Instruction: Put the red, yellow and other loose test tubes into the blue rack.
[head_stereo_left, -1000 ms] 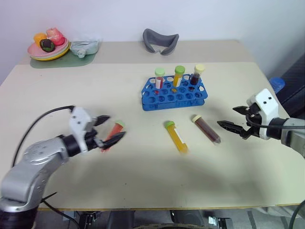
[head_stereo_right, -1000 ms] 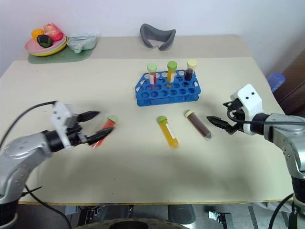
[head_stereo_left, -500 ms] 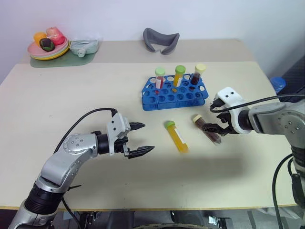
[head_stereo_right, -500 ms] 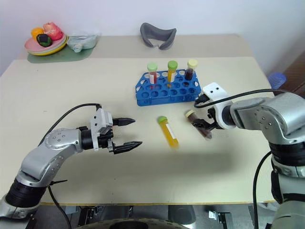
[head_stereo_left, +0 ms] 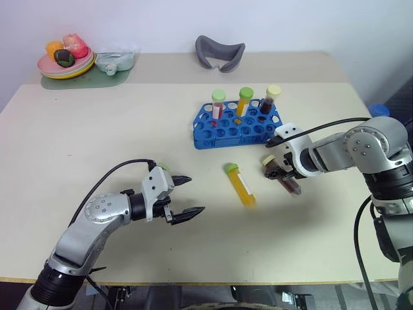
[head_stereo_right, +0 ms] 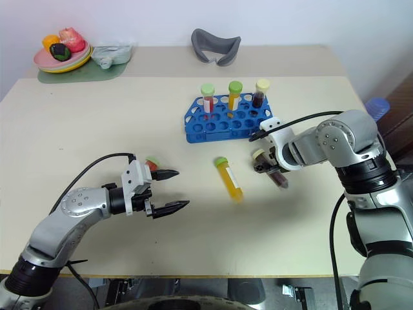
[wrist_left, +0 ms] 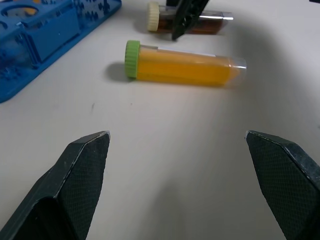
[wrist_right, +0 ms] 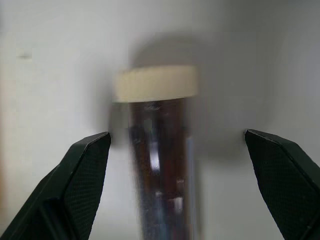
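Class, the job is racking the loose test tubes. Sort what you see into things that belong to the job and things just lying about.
Belongs to the job:
yellow tube
dark brown tube
red tube
blue rack

Lying about:
plate of toy food
grey curved object
pale green pouch

My jaws wear black, finely cross-hatched matt pads. The counter (head_stereo_left: pixel 97 142) is smooth, matt beige. The tubes are clear glossy plastic; the blue rack (head_stereo_left: pixel 235 126) is shiny moulded plastic.
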Robot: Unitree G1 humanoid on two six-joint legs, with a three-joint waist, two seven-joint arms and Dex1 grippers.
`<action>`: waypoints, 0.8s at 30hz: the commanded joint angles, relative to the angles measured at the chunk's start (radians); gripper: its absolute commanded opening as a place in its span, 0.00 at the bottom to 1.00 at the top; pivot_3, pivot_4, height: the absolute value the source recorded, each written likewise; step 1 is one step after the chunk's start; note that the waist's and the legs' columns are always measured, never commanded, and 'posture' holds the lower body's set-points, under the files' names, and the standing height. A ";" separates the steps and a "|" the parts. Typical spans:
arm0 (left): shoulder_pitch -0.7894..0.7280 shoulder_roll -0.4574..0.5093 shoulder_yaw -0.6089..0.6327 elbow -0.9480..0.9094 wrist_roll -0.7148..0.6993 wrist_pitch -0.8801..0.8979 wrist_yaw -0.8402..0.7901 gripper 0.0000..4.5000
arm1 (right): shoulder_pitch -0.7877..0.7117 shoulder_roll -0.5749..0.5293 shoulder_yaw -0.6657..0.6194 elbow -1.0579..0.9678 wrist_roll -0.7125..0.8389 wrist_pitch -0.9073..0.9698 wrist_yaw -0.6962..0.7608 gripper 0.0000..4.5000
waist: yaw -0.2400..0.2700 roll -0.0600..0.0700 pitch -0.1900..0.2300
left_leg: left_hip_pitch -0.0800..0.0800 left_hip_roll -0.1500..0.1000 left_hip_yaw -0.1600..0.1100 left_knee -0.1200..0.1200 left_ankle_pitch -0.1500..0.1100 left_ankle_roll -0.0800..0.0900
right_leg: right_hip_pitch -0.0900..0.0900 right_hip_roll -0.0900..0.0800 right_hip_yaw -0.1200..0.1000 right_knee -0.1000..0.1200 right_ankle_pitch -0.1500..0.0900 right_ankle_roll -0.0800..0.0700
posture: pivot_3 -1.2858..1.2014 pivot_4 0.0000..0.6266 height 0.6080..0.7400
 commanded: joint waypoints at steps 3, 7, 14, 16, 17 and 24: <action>0.017 -0.001 0.024 -0.030 0.001 -0.026 0.003 1.00 | -0.036 -0.001 0.012 -0.005 0.030 0.006 -0.031 0.68 | -0.002 0.000 0.000 | 0.000 0.000 0.000 0.000 0.000 0.000 | 0.000 0.000 0.000 0.000 0.000 0.000 | 0.52 0.24 1.00; 0.013 -0.005 0.020 -0.029 0.001 -0.026 0.004 1.00 | -0.046 -0.002 0.017 -0.010 0.043 0.006 -0.042 0.21 | -0.001 0.000 0.000 | 0.000 0.000 0.000 0.000 0.000 0.000 | 0.000 0.000 0.000 0.000 0.000 0.000 | 0.52 0.24 1.00; -0.004 -0.018 0.019 -0.021 0.006 -0.023 0.013 1.00 | -0.052 0.000 -0.067 -0.101 0.014 0.006 -0.030 0.17 | -0.002 0.000 0.000 | 0.000 0.000 0.000 0.000 0.000 0.000 | 0.000 0.000 0.000 0.000 0.000 0.000 | 0.52 0.24 1.00; -0.003 -0.031 0.031 -0.024 -0.002 -0.017 0.030 1.00 | -0.020 0.003 -0.167 -0.184 -0.014 -0.075 -0.005 0.17 | 0.000 0.001 0.000 | -0.001 0.000 0.000 0.000 0.000 0.000 | -0.002 0.000 0.000 0.001 0.000 0.000 | 0.52 0.24 1.00; -0.001 -0.038 0.039 -0.026 -0.009 -0.015 0.039 1.00 | 0.003 0.002 -0.199 -0.230 -0.039 -0.142 0.014 0.17 | 0.000 0.001 0.000 | -0.001 0.000 0.000 0.000 0.000 0.000 | -0.002 0.000 0.000 0.000 0.000 0.000 | 0.52 0.24 1.00; -0.026 -0.152 0.066 0.013 -0.023 -0.017 0.126 1.00 | 0.294 0.214 -0.365 -0.489 -0.340 -0.733 -0.003 0.17 | 0.001 0.000 0.000 | -0.001 0.000 -0.001 0.000 0.000 0.000 | -0.001 0.000 -0.001 0.000 0.000 0.000 | 0.52 0.24 1.00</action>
